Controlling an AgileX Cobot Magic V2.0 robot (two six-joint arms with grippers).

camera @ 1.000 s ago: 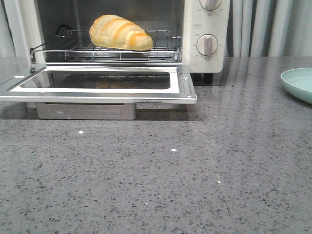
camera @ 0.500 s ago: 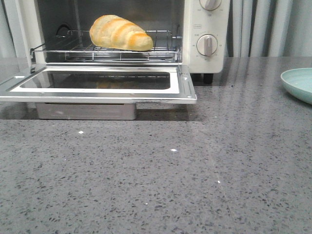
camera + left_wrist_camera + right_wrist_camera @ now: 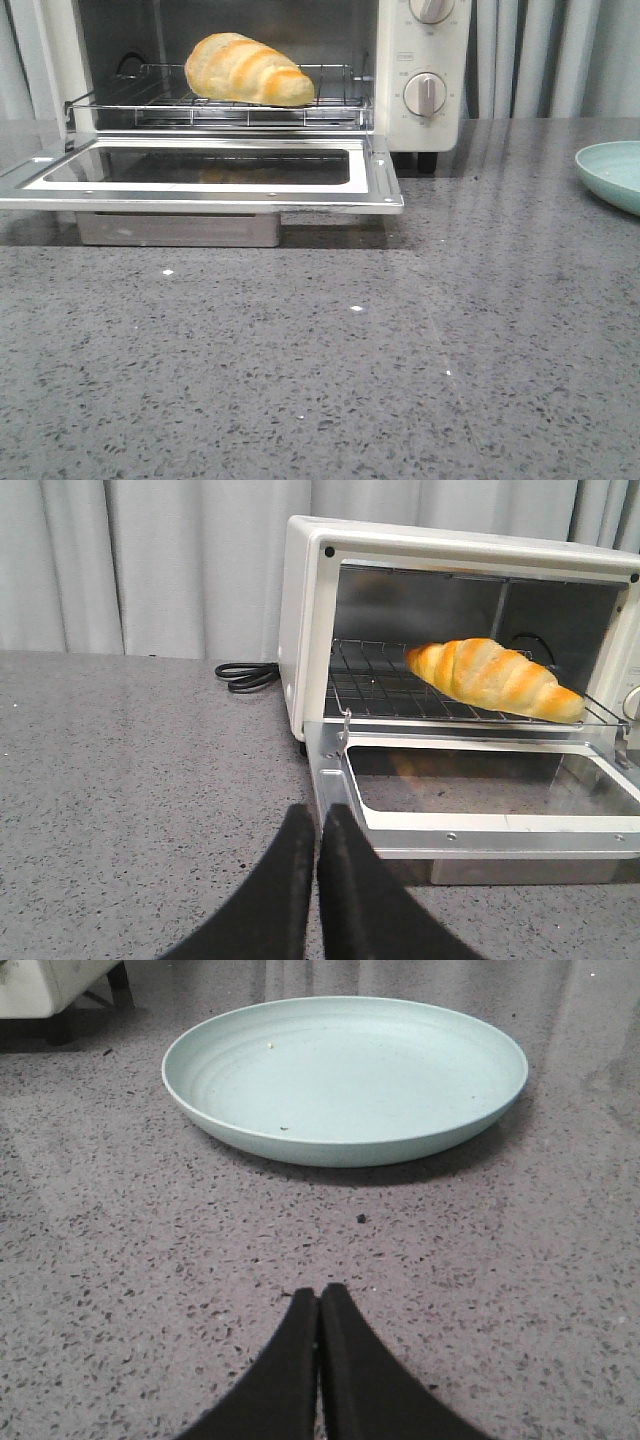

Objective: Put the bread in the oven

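Grey speckled stone countertop point(image 3: 400, 380), pale curtains behind. Golden-brown croissant-shaped bread point(image 3: 248, 69) lies on the wire rack point(image 3: 250, 108) inside the cream-white toaster oven point(image 3: 425, 60); glass door point(image 3: 200, 175) folded down flat.

Left gripper point(image 3: 318, 880) and right gripper point(image 3: 319, 1360): fingers pressed together, empty, both apart from the oven.

Risk: bread sits toward the rack's front; closing the door carelessly could jolt it.

Pale green round plate point(image 3: 345, 1075): empty.

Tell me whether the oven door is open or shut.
Open: the oven door lies folded down flat, and the bread sits exposed on the wire rack.
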